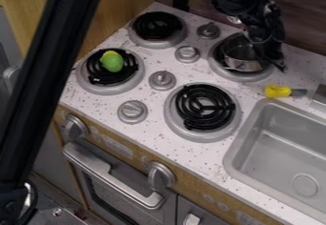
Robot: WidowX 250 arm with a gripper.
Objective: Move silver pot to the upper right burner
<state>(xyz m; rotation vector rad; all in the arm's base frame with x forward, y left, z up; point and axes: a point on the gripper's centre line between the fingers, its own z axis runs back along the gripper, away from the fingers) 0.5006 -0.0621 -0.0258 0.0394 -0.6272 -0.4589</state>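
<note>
Nearest, a thick black bar (47, 81) slants down the left side of the view. At the bottom are the silver oven handle (111, 178) and two large knobs, one (161, 174) near the handle's lower end, the other (75, 127) by its upper end. To the right is the grey sink (280, 148) with its round drain.

Behind the oven front, the lower right burner (204, 107) shows its black coil. Further back, the left burner (109, 78) bears a green thing with a yellow top (113, 62). A yellow-handled thing (278, 91) lies on the counter (235, 169) just beside the sink's far edge.

Beyond it, the silver pot (242, 65) is at the upper right burner (237, 76), within its ring — whether resting on the coil or just above it, I cannot tell. The black gripper (272, 57) hangs from the top edge over the pot's right side, overlapping its rim — I cannot tell how far open it is, or whether it has hold of the pot. The upper left burner (157, 27) is across from them.
</note>
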